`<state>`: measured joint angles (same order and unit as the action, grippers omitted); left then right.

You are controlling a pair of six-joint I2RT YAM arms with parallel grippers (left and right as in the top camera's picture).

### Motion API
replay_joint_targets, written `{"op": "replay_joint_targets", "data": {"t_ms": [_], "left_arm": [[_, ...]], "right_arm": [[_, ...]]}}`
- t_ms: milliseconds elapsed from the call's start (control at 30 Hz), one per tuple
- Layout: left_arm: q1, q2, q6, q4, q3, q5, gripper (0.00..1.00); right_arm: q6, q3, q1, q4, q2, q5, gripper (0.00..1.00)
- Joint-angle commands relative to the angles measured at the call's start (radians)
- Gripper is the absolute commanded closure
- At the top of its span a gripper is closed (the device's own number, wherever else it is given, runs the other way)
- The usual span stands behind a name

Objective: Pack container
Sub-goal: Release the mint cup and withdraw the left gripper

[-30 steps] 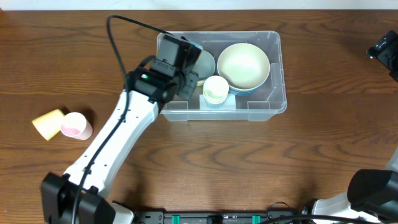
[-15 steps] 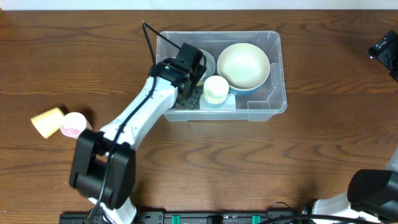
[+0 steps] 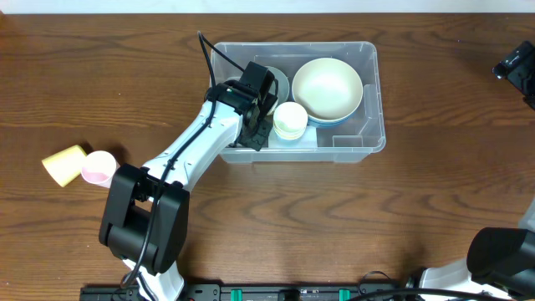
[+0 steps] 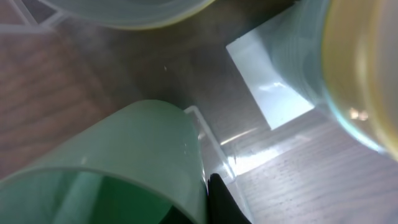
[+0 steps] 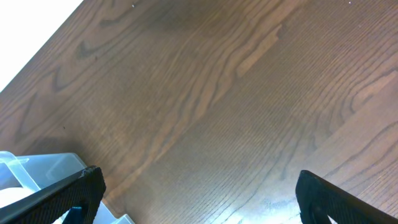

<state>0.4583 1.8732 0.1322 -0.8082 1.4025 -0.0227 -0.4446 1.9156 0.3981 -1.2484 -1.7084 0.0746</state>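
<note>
Well, the container [image 3: 359,142] holds bowls [image 3: 327,86], and my left claw [image 3: 257,130], inside its left end, is clamped on a green cup [image 4: 124,149]. Far left of the container, a yellow cup [image 3: 63,165] and a pink cup [image 3: 100,168] need packing.

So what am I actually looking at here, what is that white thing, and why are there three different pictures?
These are two robot arms at a wooden table. The top-down picture comes from a camera fixed above. The other two come from small cameras on each arm's wrist. The white left arm reaches into the clear plastic container, which already holds a cream bowl and a small stack of cups. Its wrist camera shows, very close, the green cup that the left gripper appears to hold. A yellow cup and a pink cup lie on the table outside the container. The right gripper is open and empty over bare wood.
</note>
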Motion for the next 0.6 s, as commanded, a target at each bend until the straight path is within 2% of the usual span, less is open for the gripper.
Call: {"op": "replay_joint_targets", "data": {"t_ms": [0, 233, 267, 333, 367, 400, 567], "left_arm": [[-0.006, 0.003, 0.013, -0.039, 0.004, 0.004, 0.94], [-0.006, 0.003, 0.013, -0.061, 0.004, 0.004, 0.94], [-0.006, 0.003, 0.013, -0.06, 0.004, 0.004, 0.9], [-0.006, 0.003, 0.013, -0.059, 0.004, 0.004, 0.6], [-0.006, 0.003, 0.013, -0.058, 0.004, 0.004, 0.49], [-0.006, 0.003, 0.014, -0.054, 0.004, 0.005, 0.44], [-0.01, -0.011, 0.018, -0.061, 0.052, 0.019, 0.41]], "right_arm": [[-0.014, -0.001, 0.002, -0.001, -0.005, 0.0, 0.01], [-0.014, -0.001, 0.002, -0.001, -0.005, 0.0, 0.01], [-0.015, -0.001, 0.002, -0.001, -0.005, 0.0, 0.01], [-0.015, -0.001, 0.002, -0.001, -0.005, 0.0, 0.01], [-0.015, -0.001, 0.002, -0.001, -0.005, 0.0, 0.01], [-0.014, -0.001, 0.002, -0.001, -0.005, 0.0, 0.01], [-0.015, -0.001, 0.002, -0.001, -0.005, 0.0, 0.01]]}}
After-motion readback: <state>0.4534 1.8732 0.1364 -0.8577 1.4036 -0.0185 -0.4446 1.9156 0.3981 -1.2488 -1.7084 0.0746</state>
